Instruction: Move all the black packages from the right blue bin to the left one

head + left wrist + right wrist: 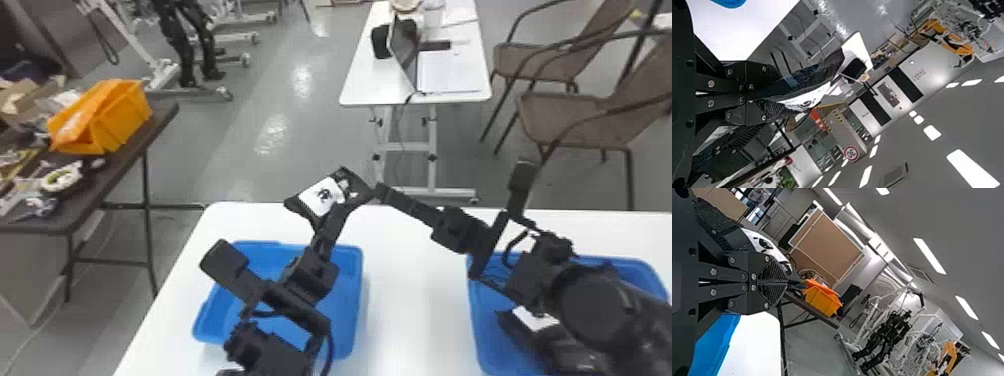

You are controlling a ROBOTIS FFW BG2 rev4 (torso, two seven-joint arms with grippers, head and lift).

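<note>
Partly, left fingers (343, 206) hide the package (320, 198) they pinch; whether narrow-set right fingers (380, 191) grip it, I can't tell.

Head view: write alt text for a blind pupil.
A robot's left gripper holds up a black package with a white label, the right gripper at its edge. On the white table stand the left blue bin and, holding another black package, the right blue bin.

black arms (592, 305), looped cables (507, 251), silvery screws (713, 272)
</note>
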